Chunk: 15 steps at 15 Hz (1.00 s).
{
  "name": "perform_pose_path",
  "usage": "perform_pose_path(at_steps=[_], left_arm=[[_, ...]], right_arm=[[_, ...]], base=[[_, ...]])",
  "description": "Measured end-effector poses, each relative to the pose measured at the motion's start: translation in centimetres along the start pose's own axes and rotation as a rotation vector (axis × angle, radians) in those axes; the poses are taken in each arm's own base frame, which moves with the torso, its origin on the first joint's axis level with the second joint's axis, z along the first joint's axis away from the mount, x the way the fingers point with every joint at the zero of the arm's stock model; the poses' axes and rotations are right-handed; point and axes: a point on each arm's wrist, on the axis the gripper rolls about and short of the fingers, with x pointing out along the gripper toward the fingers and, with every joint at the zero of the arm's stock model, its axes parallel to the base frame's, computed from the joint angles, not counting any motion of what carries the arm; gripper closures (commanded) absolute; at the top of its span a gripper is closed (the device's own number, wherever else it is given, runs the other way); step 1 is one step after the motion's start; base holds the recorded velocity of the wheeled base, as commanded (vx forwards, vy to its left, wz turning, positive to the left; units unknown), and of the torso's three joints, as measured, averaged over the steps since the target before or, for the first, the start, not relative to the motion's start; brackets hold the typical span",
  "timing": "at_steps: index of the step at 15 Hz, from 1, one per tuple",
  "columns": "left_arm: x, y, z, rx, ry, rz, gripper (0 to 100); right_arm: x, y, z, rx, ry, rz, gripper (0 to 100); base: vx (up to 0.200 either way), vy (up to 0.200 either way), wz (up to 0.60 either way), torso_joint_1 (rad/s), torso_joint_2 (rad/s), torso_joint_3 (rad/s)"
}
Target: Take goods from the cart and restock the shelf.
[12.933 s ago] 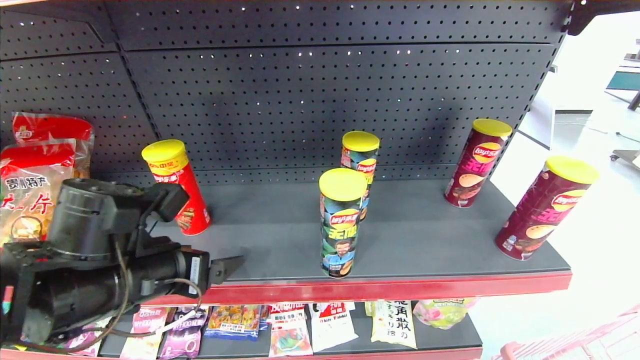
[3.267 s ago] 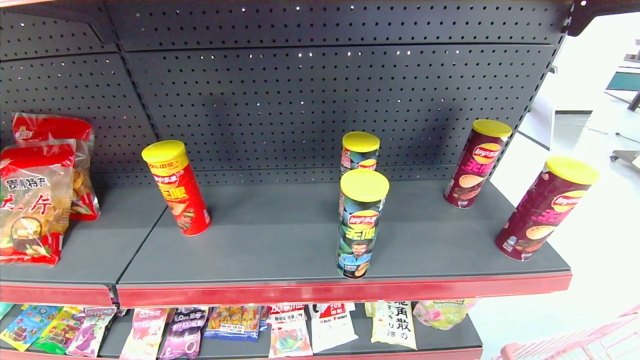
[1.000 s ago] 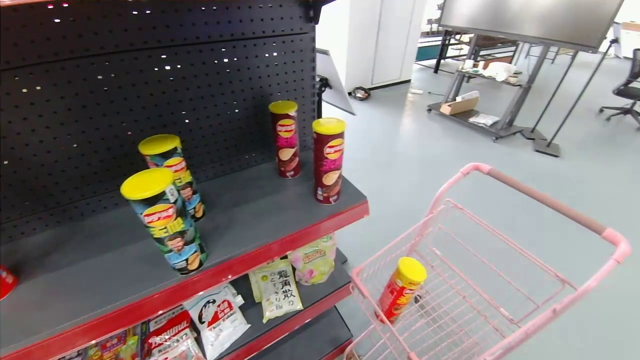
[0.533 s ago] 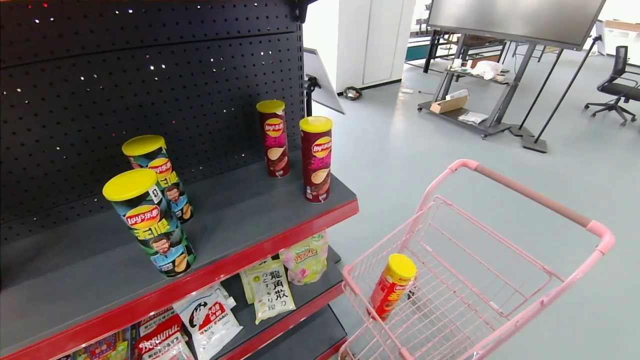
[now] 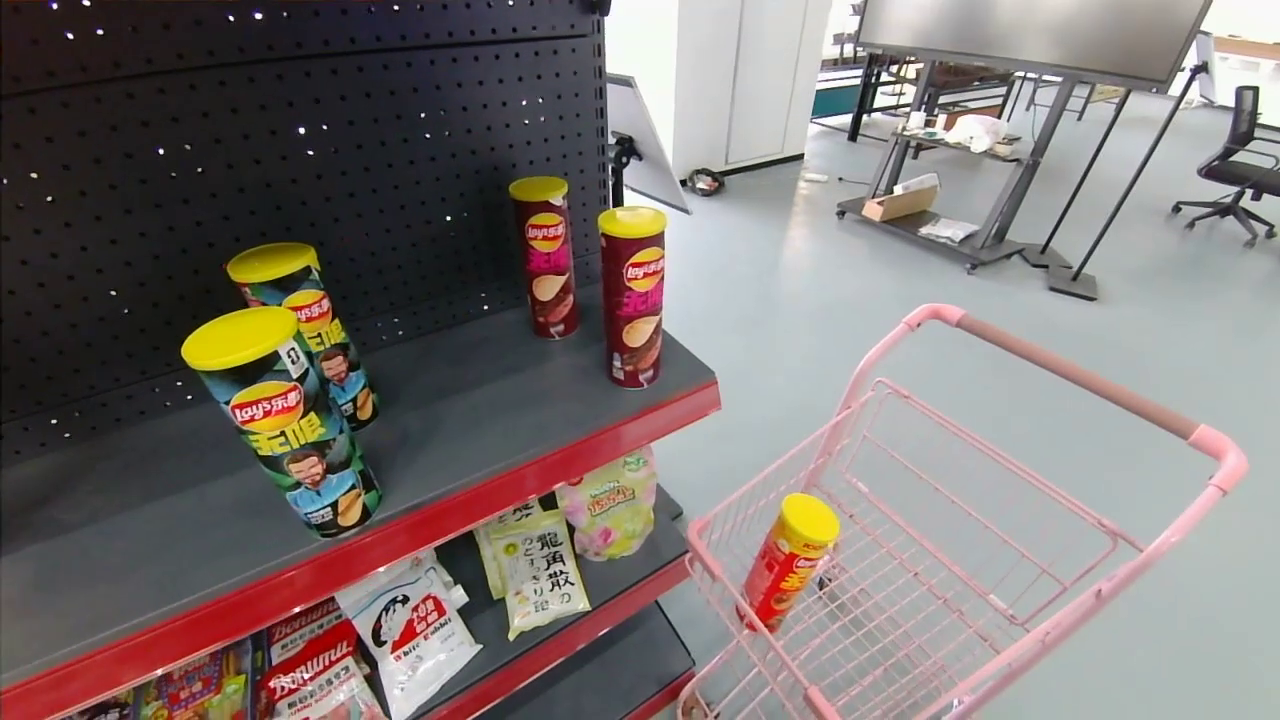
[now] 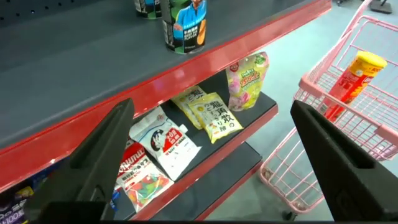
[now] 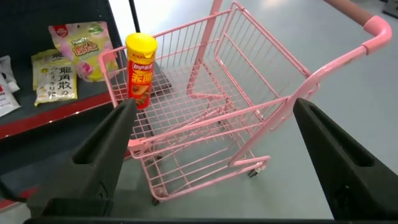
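A red chip can [image 5: 790, 562] with a yellow lid leans upright in the near corner of the pink cart [image 5: 1070, 375], beside the shelf's end. On the grey shelf board [image 5: 480, 400] stand two green-blue cans [image 5: 280, 420] and two maroon cans [image 5: 632, 295]. My left gripper [image 6: 217, 168] is open, in front of the shelf's red edge and the bags below it, with the red can [image 6: 357, 74] off to one side. My right gripper [image 7: 217, 162] is open in front of the cart [image 7: 261, 112], a little way from the red can [image 7: 140, 70].
Snack bags [image 5: 545, 570] lie on the lower shelf tier. A black pegboard [image 5: 300, 130] backs the shelf. Open grey floor surrounds the cart. A wheeled rack [image 5: 950, 210] and an office chair [image 5: 1240, 170] stand far behind.
The head camera has swung from the shelf front towards the cart, so the whole picture shifted. My left arm, earlier at the shelf edge, has left the head view. The can in the cart has not moved.
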Motion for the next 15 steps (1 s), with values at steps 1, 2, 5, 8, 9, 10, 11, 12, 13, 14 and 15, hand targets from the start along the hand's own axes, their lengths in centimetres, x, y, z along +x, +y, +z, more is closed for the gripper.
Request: perform_pose_path(at_steps=[1,2,5,8,9,10,11,12,13,14,15], left_arm=[[0.00,0.00,0.00,0.000,0.000,0.000,0],[0.00,0.00,0.00,0.000,0.000,-0.001,0],[0.00,0.00,-0.01,0.000,0.001,0.000,0],[0.00,0.00,-0.01,0.000,0.001,0.000,0],[0.00,0.00,0.00,0.000,0.000,0.000,0],[0.00,0.00,-0.01,0.000,0.001,0.000,0],[0.00,0.00,0.00,0.000,0.000,0.001,0],[0.00,0.00,0.00,0.000,0.000,0.000,0],[0.00,0.00,-0.01,0.000,0.001,0.000,0],[0.00,0.00,0.00,0.000,0.000,0.000,0],[0.00,0.00,-0.01,0.000,0.001,0.000,0]], right_arm=[[0.00,0.00,0.00,0.000,0.000,0.000,0],[0.00,0.00,0.00,0.000,0.000,0.000,0],[0.00,0.00,0.00,0.004,0.000,-0.001,0],[0.00,0.00,0.00,0.005,0.000,0.000,0],[0.00,0.00,0.00,0.005,0.000,0.000,0],[0.00,0.00,0.00,0.005,0.000,0.000,0],[0.00,0.00,0.00,0.005,0.000,0.000,0],[0.00,0.00,0.00,0.005,0.000,0.000,0],[0.00,0.00,0.00,0.006,0.000,0.000,0],[0.00,0.00,0.00,0.011,0.000,0.000,0],[0.00,0.00,0.00,0.032,0.001,-0.002,0]], base=[[0.000,0.000,0.00,-0.149,0.34,0.207],[0.000,0.000,0.00,-0.134,0.34,0.203],[0.000,0.000,0.00,-0.142,0.34,0.199],[0.000,0.000,0.00,-0.136,0.36,0.209],[0.000,0.000,0.00,-0.134,0.35,0.207],[0.000,0.000,0.00,-0.134,0.36,0.217],[0.000,0.000,0.00,-0.144,0.37,0.222],[0.000,0.000,0.00,-0.144,0.36,0.227],[0.000,0.000,0.00,-0.149,0.38,0.237],[0.000,0.000,0.00,-0.144,0.38,0.237],[0.000,0.000,0.00,-0.110,0.32,0.203]])
